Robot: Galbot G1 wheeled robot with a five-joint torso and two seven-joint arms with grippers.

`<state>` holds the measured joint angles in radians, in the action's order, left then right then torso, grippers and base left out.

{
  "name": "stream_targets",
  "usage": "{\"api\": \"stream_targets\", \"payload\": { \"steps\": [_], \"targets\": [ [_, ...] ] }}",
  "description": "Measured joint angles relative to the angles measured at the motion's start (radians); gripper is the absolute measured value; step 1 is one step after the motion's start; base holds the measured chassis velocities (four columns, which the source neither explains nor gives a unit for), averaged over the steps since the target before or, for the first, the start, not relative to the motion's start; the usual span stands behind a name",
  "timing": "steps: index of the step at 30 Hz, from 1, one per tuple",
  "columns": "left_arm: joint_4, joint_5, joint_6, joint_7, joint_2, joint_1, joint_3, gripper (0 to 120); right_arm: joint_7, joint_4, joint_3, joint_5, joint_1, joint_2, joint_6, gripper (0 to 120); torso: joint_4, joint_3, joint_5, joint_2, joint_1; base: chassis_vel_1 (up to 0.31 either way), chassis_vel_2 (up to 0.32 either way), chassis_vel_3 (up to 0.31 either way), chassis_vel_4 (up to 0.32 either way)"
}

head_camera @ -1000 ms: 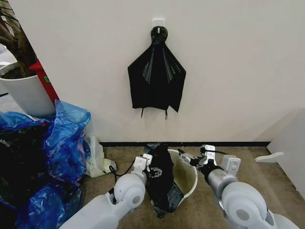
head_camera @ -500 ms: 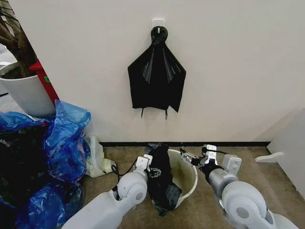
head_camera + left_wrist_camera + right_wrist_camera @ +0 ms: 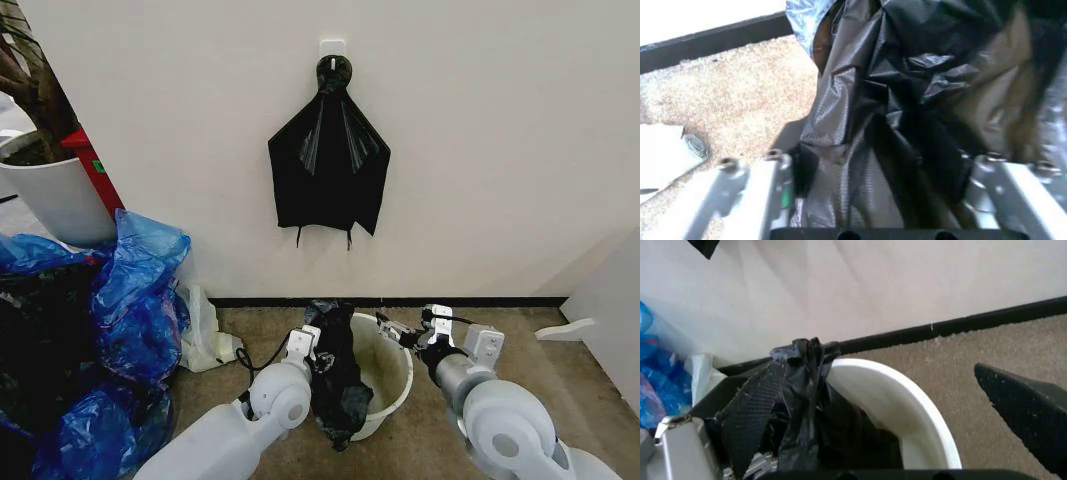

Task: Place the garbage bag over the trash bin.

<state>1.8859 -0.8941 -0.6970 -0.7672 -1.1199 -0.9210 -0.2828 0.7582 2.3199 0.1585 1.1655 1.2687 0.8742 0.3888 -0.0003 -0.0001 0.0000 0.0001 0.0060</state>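
The garbage bag hung bunched over the trash bin's left rim, on the carpeted floor. The left gripper was closing on its film; the right gripper, fingers spread, straddled the far rim beside a bag fold. Spreading the mouth wide probably matters most.

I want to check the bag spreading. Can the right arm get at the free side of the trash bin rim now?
Probably yes: the right tool is already at the trash bin rim, with the garbage bag bunched on the left tool side.

garbage bag: glossy black | trash bin: cream-white | carpet: tan speckled
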Motion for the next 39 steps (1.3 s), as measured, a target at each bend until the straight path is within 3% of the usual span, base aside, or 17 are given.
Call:
{"api": "stream_targets", "payload": {
  "steps": [4, 7, 11, 14, 20, 23, 26, 39],
  "targets": [
    [0.005, 0.006, 0.016, 0.0, 0.0, -0.011, 0.008, 33, -0.023, -0.015, -0.019, -0.027, 0.01, 0.012, 0.008, 100, 0.0, 0.0, 0.0, 0.0, 0.0, 0.0, 0.0, 0.0, 0.0],
    [0.006, 0.015, 0.029, 0.008, 0.002, -0.018, 0.016, 26, -0.047, -0.026, -0.026, -0.032, 0.012, 0.022, 0.021, 100, -0.0001, 0.0, 0.0, 0.0, 0.0, 0.0, 0.0, 0.0, 0.0],
    [0.009, 0.056, 0.075, 0.053, 0.01, -0.045, 0.052, 9, -0.147, -0.055, -0.011, -0.032, 0.017, 0.036, 0.052, 100, 0.0, 0.0, -0.0003, 0.0, 0.0, 0.0, 0.0, 0.0, 0.0],
    [0.015, 0.068, 0.11, 0.083, 0.015, -0.064, 0.08, 5, -0.203, -0.057, 0.007, -0.02, 0.028, 0.039, 0.073, 100, -0.0002, 0.0, -0.0004, 0.0, 0.0, 0.0, 0.0, 0.0, 0.0],
    [0.001, 0.142, 0.242, 0.218, 0.023, -0.105, 0.142, 4, -0.277, -0.075, 0.036, 0.061, 0.047, 0.06, 0.112, 100, 0.0, 0.0, 0.0, 0.0, 0.0, 0.0, 0.0, 0.0, 0.0],
    [-0.024, 0.216, 0.37, 0.322, 0.022, -0.125, 0.175, 4, -0.324, -0.084, 0.065, 0.089, 0.057, 0.066, 0.128, 100, 0.0001, 0.0, 0.0001, 0.0, 0.0, 0.0, 0.0, 0.0, 0.0],
    [-0.03, 0.225, 0.443, 0.381, 0.02, -0.132, 0.2, 4, -0.37, -0.072, 0.094, 0.115, 0.063, 0.069, 0.135, 100, -0.0001, 0.0, -0.0004, 0.0, 0.0, 0.0, 0.0, 0.0, 0.0],
    [0.026, 0.152, 0.527, 0.485, 0.048, -0.138, 0.255, 4, -0.489, -0.115, 0.132, 0.091, 0.035, 0.136, 0.134, 100, -0.0002, 0.0, -0.0002, 0.0, 0.0, 0.0, 0.0, 0.0, 0.0]
  ]
}}
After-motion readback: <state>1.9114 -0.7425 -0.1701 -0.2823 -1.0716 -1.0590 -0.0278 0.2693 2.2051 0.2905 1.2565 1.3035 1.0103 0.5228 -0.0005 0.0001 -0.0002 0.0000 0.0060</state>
